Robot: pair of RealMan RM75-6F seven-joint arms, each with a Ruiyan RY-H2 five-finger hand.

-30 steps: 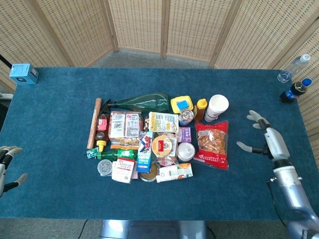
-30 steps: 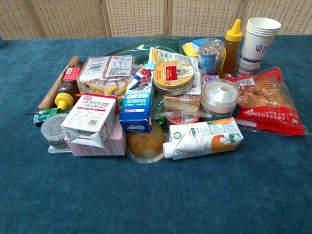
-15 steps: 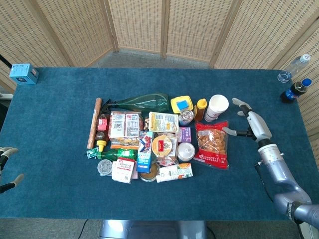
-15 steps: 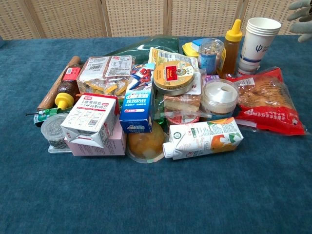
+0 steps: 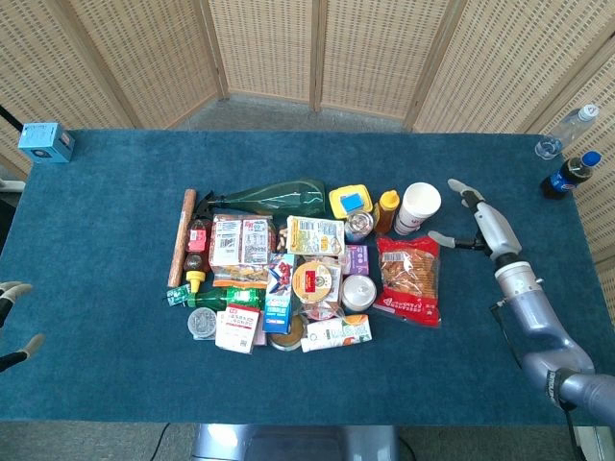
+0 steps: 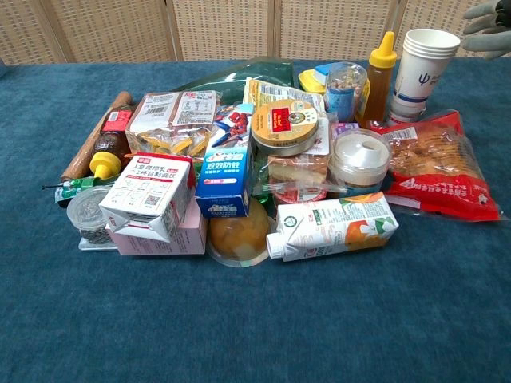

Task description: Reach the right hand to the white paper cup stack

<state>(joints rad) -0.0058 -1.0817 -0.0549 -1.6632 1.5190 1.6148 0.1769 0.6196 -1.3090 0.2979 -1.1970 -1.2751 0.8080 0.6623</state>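
Fingertips of the left robot hand (image 5: 12,322) show spread and empty at the counter's (image 5: 96,384) left edge. Groceries crowd the middle, a honey bottle (image 5: 387,209) just left of the white paper cup stack (image 5: 417,207), which stands upright behind a red snack bag (image 5: 409,277). Right robot hand (image 5: 476,226) hovers just beside the stack, fingers apart, holding nothing, not touching it.

Bare table (image 5: 500,173) lies open right of the white paper cup stack (image 5: 417,208). A honey bottle (image 5: 386,211) crowds its left. A red snack bag (image 5: 410,277) lies just in front.
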